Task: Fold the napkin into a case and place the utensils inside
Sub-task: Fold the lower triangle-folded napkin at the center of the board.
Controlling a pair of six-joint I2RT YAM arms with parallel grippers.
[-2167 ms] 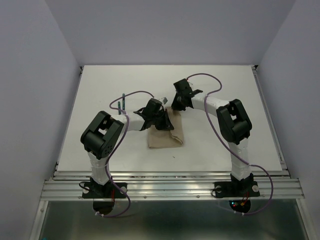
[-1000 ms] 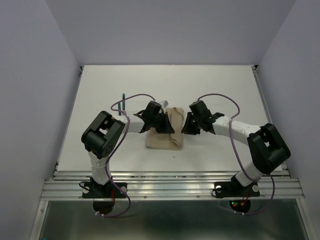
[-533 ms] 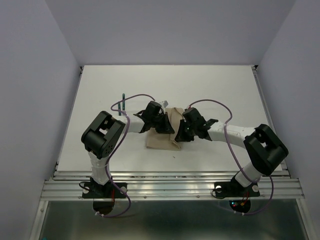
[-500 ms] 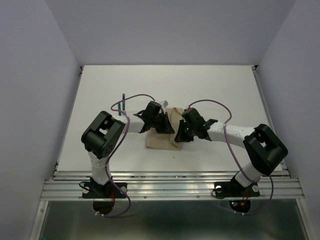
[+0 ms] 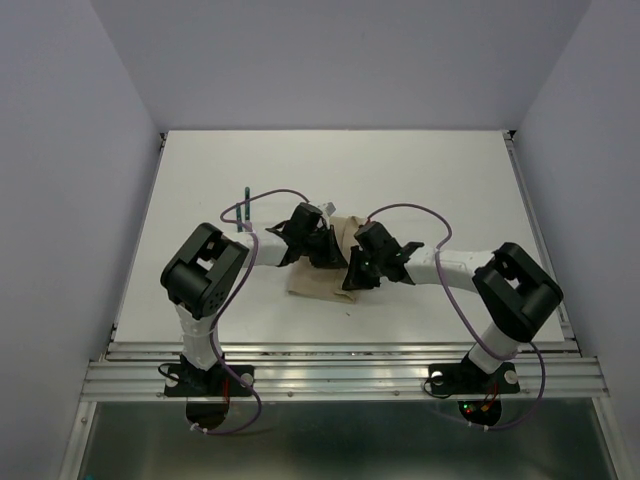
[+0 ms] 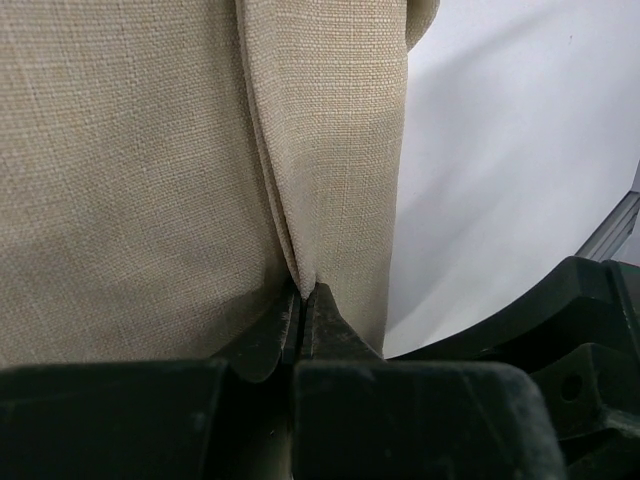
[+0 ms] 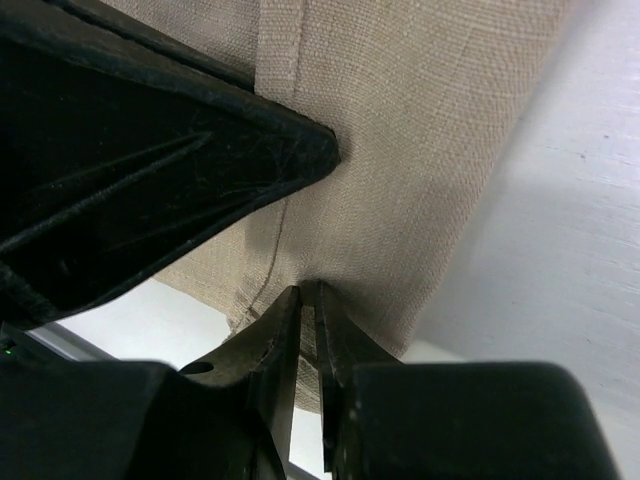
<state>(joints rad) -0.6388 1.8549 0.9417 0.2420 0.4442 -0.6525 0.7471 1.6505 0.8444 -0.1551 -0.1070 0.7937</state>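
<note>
My right gripper (image 7: 309, 300) has swung in onto the napkin (image 7: 420, 150); it and my left gripper (image 6: 303, 300) both pinch cloth, nearly closed; opposed pulling may undo the fold

1. The napkin (image 5: 318, 280) lies folded on the bench (image 5: 450, 180), near its middle.
2. The left end effector (image 5: 328, 252) is over the napkin's middle, toward its right side, with a raised fold of cloth between its tips.
3. The right end effector (image 5: 352, 280) is at the napkin's right near edge, just beside the left one.
4. A utensil (image 5: 245, 205) lies left of the napkin and farther back, apart from the cloth.
</note>
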